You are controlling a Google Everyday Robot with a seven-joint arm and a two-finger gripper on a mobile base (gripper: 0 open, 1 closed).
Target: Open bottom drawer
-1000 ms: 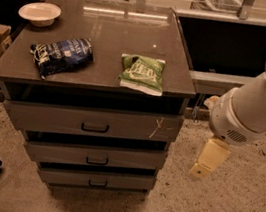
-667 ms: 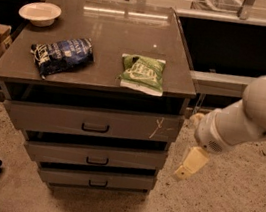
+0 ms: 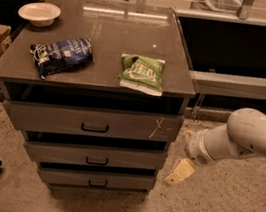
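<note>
Bottom drawer (image 3: 120,181) = lowest of 3 fronts on the grey cabinet (image 3: 45,116); looks shut, tho the view's dim down there. Tool (image 3: 181,173) hangs just off the cabinet's right side as seen, approx level w/ the middle drawer (image 3: 129,157), not touching it. The tool's released, not clenched. On the cabinet's counter (image 3: 110,28): white bowl (image 3: 39,13) back-left, blue bag (image 3: 60,55) front-left, green bag (image 3: 141,72) front-right.

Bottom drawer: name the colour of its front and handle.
Bottom drawer grey, handle dark, in camera view; claw right of it.
</note>
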